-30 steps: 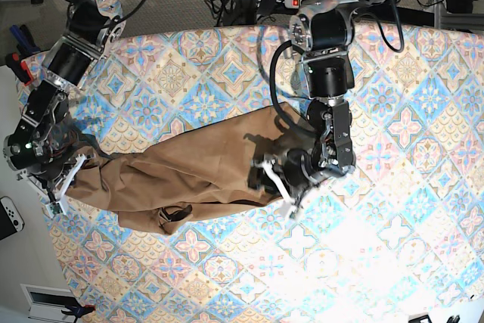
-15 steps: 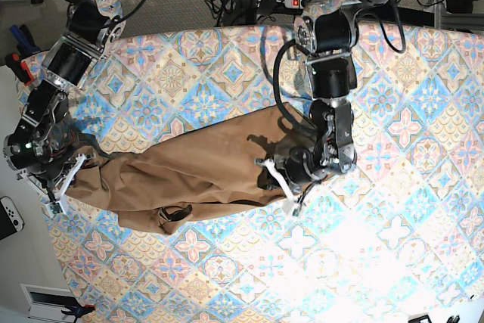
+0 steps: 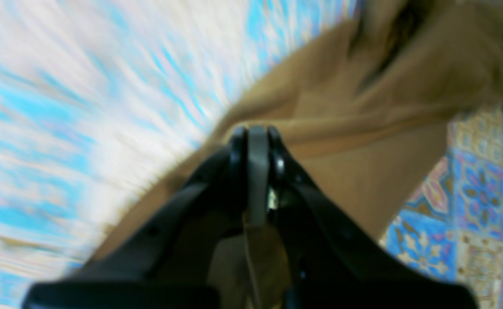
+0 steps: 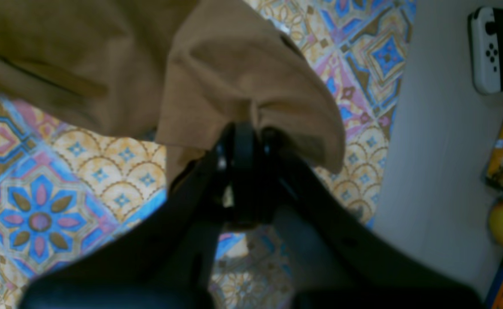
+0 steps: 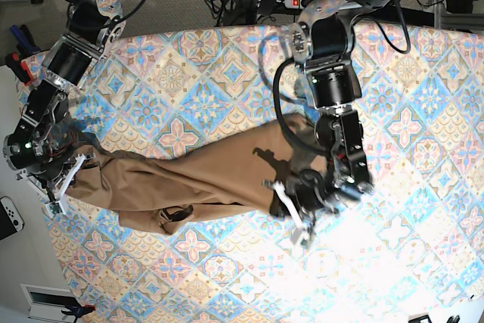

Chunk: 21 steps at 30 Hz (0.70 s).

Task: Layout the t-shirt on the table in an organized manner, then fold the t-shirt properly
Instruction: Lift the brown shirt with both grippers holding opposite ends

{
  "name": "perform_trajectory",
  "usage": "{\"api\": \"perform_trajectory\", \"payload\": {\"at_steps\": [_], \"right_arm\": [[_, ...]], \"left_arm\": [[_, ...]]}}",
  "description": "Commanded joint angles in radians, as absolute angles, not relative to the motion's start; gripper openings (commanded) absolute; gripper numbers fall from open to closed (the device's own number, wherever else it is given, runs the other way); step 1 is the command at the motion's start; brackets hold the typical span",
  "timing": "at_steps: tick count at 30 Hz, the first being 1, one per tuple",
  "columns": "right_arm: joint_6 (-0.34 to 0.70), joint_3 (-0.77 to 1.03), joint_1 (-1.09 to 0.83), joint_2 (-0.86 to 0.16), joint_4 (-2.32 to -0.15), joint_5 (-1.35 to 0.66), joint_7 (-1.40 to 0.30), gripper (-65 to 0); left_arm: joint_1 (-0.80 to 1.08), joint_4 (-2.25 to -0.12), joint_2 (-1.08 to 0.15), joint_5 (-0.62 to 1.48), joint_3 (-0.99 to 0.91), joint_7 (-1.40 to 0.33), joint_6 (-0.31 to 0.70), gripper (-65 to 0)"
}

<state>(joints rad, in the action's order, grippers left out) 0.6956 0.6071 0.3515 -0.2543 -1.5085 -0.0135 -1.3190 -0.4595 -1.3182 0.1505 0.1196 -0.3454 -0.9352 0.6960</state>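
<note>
T-shirt (image 5: 189,175): we see it bunched in a long band across the counter (image 5: 423,96), running from 9 to 3 o'clock.
Left claw (image 3: 253,137): pressed together, apparently pinching cloth; the view is blurred.
Right claw (image 4: 242,133): clamped on a bunched corner.
Technique: we should draw both ends apart evenly, low over the counter, until wrinkles flatten.

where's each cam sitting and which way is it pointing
base: overhead, facing down on the table; both arms visible, t-shirt stretched between them.
left wrist: on the left arm, looking along the left gripper, shut on blurred shirt fabric.
right wrist: on the right arm, looking along the right gripper, pinching the shirt near the table edge.
shared: all three show the t-shirt and the tile pattern.
</note>
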Motion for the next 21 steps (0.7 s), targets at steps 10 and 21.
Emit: {"api": "perform_trajectory", "payload": {"at_steps": [10, 21], "right_arm": [[0.696, 0.610, 0.383, -0.271, -1.520, -0.021, -1.299, -65.0], [0.694, 0.611, 0.693, -0.271, -1.283, -0.018, -1.300, -65.0]], "left_arm": [[-0.499, -1.636, 0.142, 0.131, -0.251, -1.096, 0.698, -65.0], [-0.954, -1.264, 0.008, 0.130, -0.246, -1.171, 0.677, -65.0]]}}
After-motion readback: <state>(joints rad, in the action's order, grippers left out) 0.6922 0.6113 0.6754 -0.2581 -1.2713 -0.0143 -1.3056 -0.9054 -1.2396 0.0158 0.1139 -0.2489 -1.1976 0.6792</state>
